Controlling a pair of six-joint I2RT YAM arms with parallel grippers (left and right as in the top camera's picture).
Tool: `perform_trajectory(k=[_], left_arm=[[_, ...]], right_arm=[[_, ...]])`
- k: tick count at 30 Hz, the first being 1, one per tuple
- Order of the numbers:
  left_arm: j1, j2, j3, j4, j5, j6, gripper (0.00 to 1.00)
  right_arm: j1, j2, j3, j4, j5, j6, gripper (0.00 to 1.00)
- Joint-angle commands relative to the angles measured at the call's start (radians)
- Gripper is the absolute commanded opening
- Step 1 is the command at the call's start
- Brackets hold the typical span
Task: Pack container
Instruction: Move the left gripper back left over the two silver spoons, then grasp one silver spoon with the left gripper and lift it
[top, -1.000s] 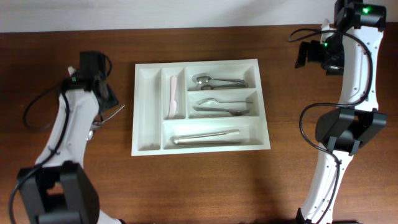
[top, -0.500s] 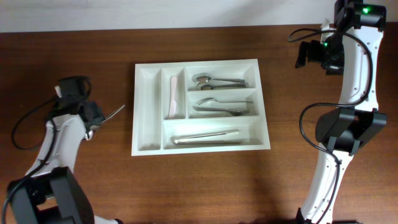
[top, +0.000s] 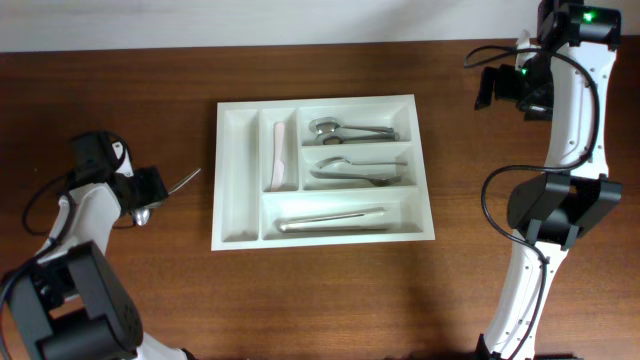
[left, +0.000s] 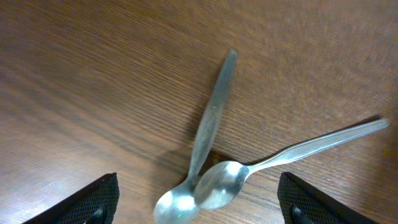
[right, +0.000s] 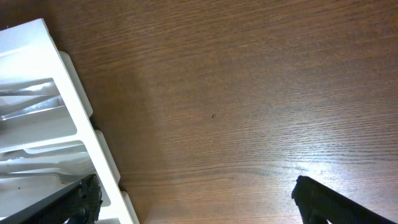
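Plainly, the left tool (left: 196, 194) hangs spread wide and empty over two spoons on the counter (left: 74, 74). Their bowls lie between its fingers (left: 102, 196), touching or overlapping; I cannot tell which. One handle (left: 212, 115) runs straight ahead of the tool and the other (left: 314, 144) slants off past its far finger. The tray (top: 237, 180) sits well apart from this tool, beyond the spoons. The right tool (right: 196, 194) is also parted and holds nothing, over bare counter, with the tray's corner wall (right: 69, 84) just beside one finger.

I judge the spoons to be stiff, thin and slick. They lie flat on the wood, so there is little edge to get under. The crossed bowls make a poor place to pinch, since both could come up or one could skid. The straight handle, about midway and clear of the other spoon, looks the better hold, with the jaws closing across its width.

The tray looks like light, rigid plastic and would likely slide if nudged. If it must be steadied, an outer wall is the place to take it. Its narrow slot nearest the left tool is bare, and the other four hold pieces.
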Motion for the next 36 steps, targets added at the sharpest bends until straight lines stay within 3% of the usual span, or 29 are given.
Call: perform_trajectory(k=[1,4,18,24,26,36], left_arm=[[0.001,0.039,0.000,0.021,0.045,0.056,0.83],[0.001,0.051,0.000,0.051,0.044,0.099,0.77],[0.001,0.155,0.000,0.121,0.038,0.110,0.67],[0.001,0.159,0.000,0.121,0.041,0.104,0.49],[0.001,0.159,0.000,0.121,0.041,0.092,0.38],[0.001,0.159,0.000,0.118,0.041,0.082,0.13]], right_arm=[[0.003,0.000,0.019,0.000,0.009,0.008,0.99],[0.003,0.000,0.019,0.000,0.009,0.008,0.99],[0.003,0.000,0.019,0.000,0.009,0.008,0.99],[0.003,0.000,0.019,0.000,0.009,0.008,0.99],[0.003,0.000,0.019,0.000,0.009,0.008,0.99],[0.003,0.000,0.019,0.000,0.009,0.008,0.99]])
